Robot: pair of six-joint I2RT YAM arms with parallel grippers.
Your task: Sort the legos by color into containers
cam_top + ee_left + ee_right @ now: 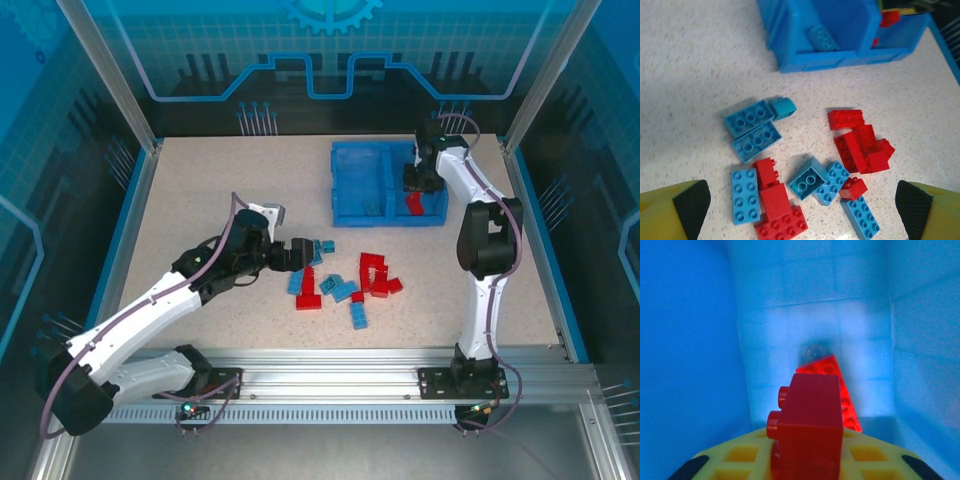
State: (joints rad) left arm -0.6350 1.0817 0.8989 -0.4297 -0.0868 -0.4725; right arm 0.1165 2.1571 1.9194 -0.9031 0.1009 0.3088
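The step in hand is a red delivery. The right claw (415, 185) is down inside the right compartment (421, 221) of the blue bin (350, 212). Its wrist view shows a red brick (807, 425) standing between the yellow fingers (740, 455), which appear to grip it just above the floor. A second red brick (832, 372) lies on that floor right behind it (so red already has its home here). The left compartment (840, 20) carries one light blue brick (822, 39) near its front wall; I make out nothing else in it.

The left claw (297, 255) hangs wide open and empty over the loose legos (345, 285). They lie scattered, red and light blue mixed, on the speckled surface (200, 190), near the bin's front but apart from it.

With most pieces unsorted, the job looks to be in its early part. The right claw next needs to part its fingers, drop the brick and rise straight up, clear of the divider and walls. The left claw should come down on a single blue piece. The flat blue brick (745, 195) at the pile's near left edge looks easiest, since its outer long side is free.
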